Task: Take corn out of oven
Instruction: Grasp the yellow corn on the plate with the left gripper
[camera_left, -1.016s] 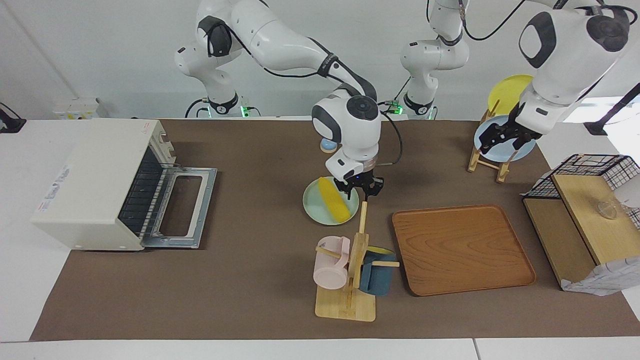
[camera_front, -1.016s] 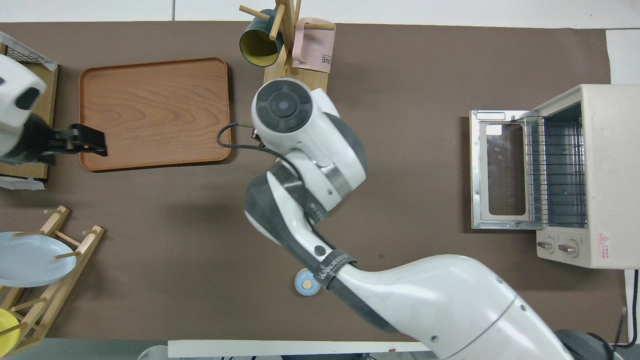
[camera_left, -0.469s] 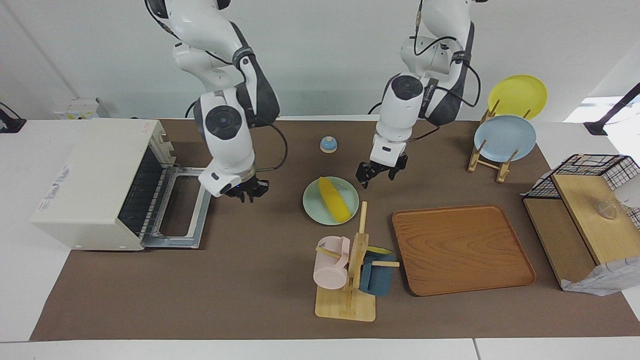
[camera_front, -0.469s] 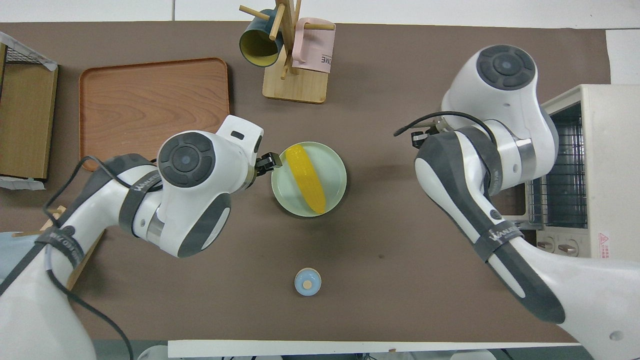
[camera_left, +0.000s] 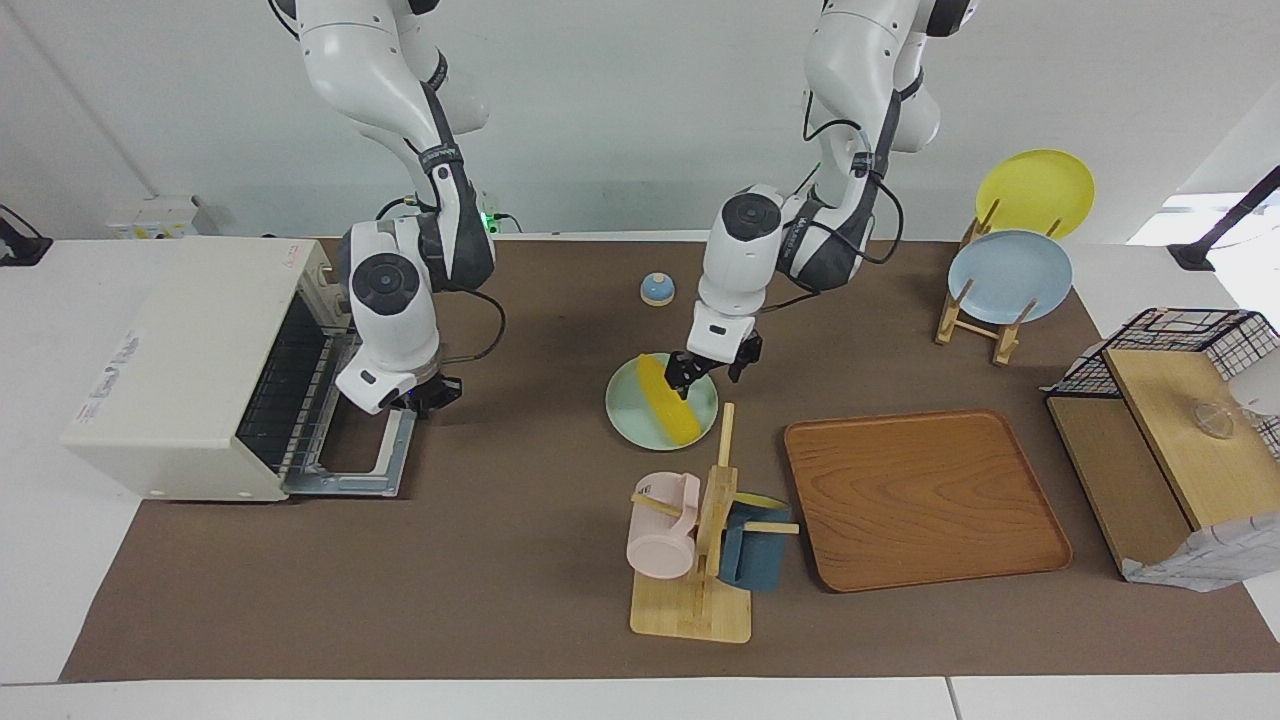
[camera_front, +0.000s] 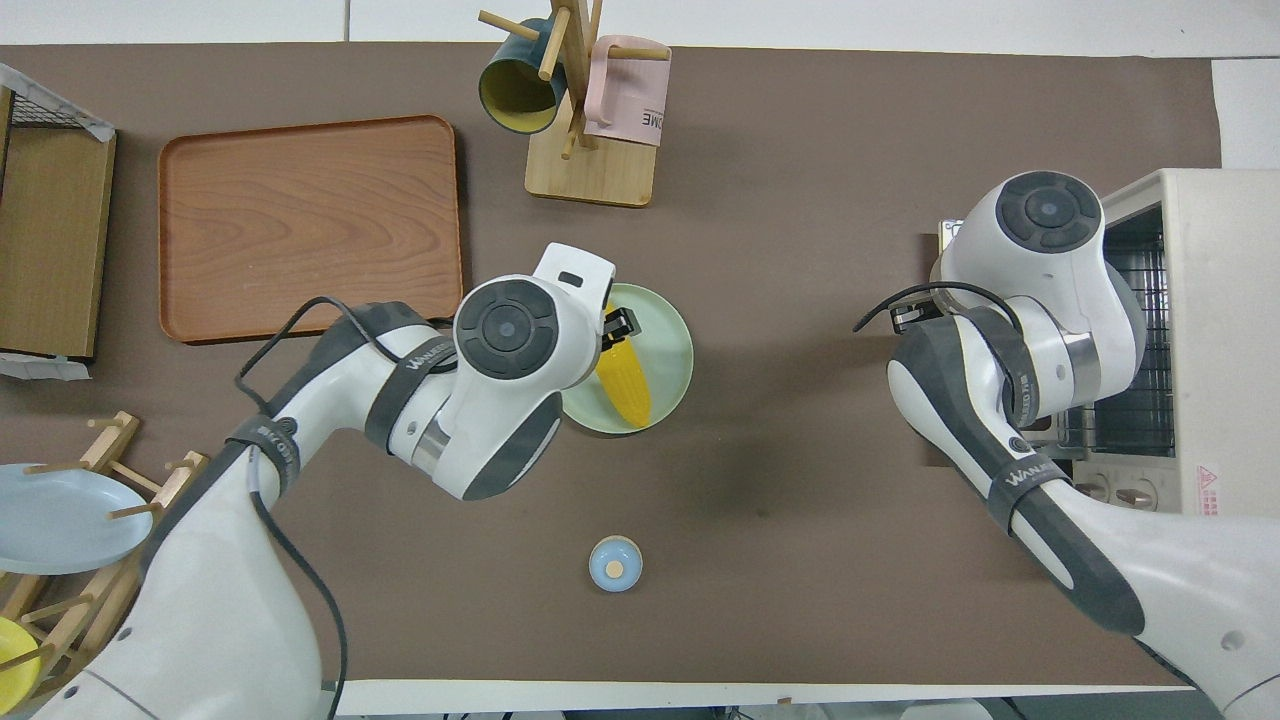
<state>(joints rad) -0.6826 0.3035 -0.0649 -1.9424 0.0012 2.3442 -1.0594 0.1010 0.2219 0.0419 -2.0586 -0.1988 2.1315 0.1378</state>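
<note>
The yellow corn (camera_left: 668, 400) lies on a pale green plate (camera_left: 625, 410) in the middle of the table, outside the oven; it also shows in the overhead view (camera_front: 625, 385). The cream-white oven (camera_left: 180, 370) stands at the right arm's end, its door (camera_left: 370, 470) dropped flat and its rack bare. My left gripper (camera_left: 712, 374) is open just over the corn's end farther from the robots. My right gripper (camera_left: 425, 398) hangs low over the oven door's edge; in the overhead view its wrist hides it.
A mug tree (camera_left: 700, 540) with a pink and a blue mug stands just farther out than the plate. A wooden tray (camera_left: 920, 500) lies beside it. A small blue knob (camera_left: 657, 288), a plate rack (camera_left: 1005, 275) and a wire basket (camera_left: 1170, 340) are also here.
My left gripper has come from the plate rack to over the corn. My right gripper has left the plate and moved to the oven door. The corn has stayed on the plate.
</note>
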